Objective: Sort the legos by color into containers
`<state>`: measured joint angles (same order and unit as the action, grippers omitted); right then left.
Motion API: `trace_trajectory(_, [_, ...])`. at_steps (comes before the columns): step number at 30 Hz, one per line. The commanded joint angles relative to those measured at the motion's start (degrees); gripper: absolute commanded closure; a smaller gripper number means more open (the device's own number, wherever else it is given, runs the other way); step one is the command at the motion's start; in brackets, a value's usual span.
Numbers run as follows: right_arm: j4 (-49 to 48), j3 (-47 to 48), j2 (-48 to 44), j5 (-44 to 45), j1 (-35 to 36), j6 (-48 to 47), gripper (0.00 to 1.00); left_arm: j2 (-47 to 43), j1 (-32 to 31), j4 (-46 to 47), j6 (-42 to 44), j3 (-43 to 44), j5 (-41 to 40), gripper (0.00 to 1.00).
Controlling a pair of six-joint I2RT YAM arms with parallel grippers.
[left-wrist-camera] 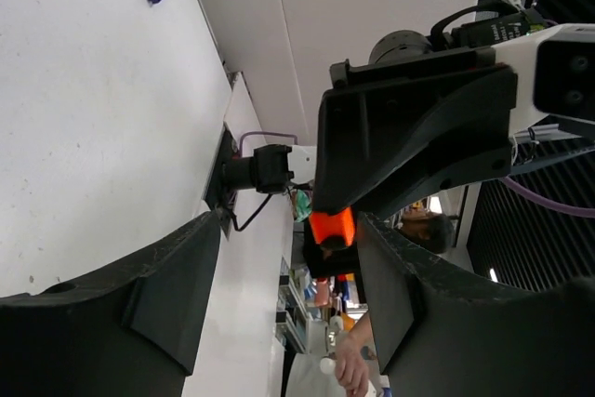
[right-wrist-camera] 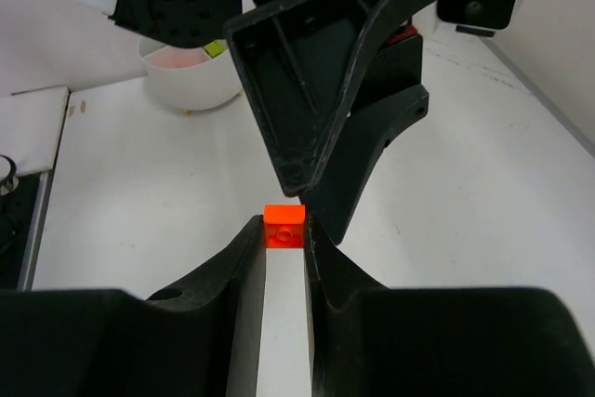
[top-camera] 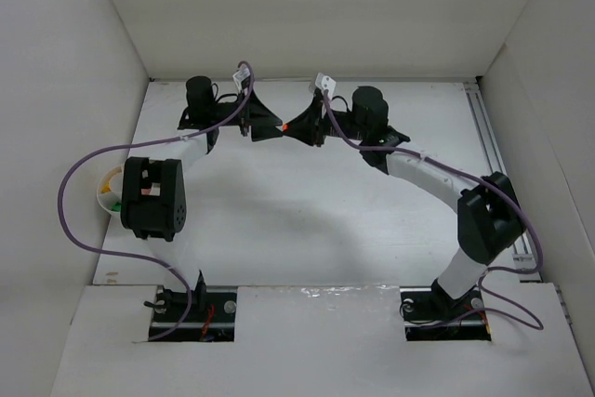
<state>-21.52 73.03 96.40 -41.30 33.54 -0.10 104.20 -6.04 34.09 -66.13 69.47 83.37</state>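
Right gripper (right-wrist-camera: 284, 231) clamps an orange lego (right-wrist-camera: 284, 226); left gripper (left-wrist-camera: 289, 220) stands part open just short of it.

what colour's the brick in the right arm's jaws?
Orange. The brick shows best in the right wrist view.

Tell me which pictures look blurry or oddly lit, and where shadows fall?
Top view: even, soft light, only faint shadows on the white floor, nothing blurred. Left wrist view: turned sideways, left fingers dark and soft up close, orange brick sharper. Right wrist view: right fingers soft-edged near the lens, brick vividly bright, cup behind fairly clear.
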Motion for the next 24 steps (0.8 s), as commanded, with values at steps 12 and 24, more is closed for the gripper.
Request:
trace_trajectory(12, [-4.4, 0.1, -1.2, -0.4, 1.1, -4.7, 0.94, -0.9, -0.6, 3.1, -0.4, 4.4, 10.2, 0.65])
trace_trajectory(24, [-4.4, 0.1, -0.7, 0.6, 1.6, -5.9, 0.94, -0.9, -2.9, 3.1, -0.4, 3.8, 10.2, 0.60])
